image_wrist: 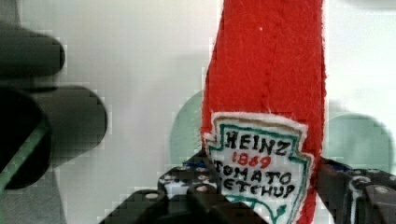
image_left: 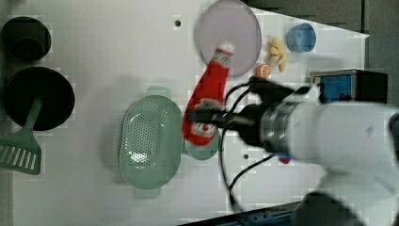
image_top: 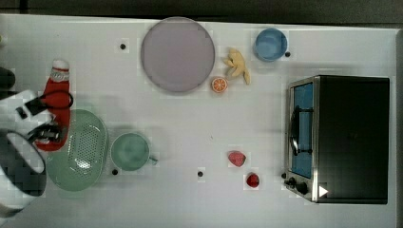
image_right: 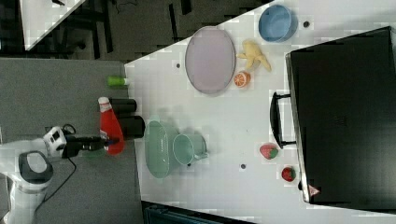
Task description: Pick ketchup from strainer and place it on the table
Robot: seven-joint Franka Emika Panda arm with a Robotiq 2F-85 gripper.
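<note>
My end effector (image_wrist: 261, 186) is clamped on the ketchup (image_wrist: 266, 84) at its label end, lifted clear of the strainer (image_left: 150, 141) above the table (image_top: 190, 199). It looks like stitched fabric (soft, light, grippy), so a squeeze across the lower body suits; the cap end may sag.

White arm (image_left: 348, 132), black gripper (image_left: 209, 120), looping black cable (image_left: 226, 174).
</note>
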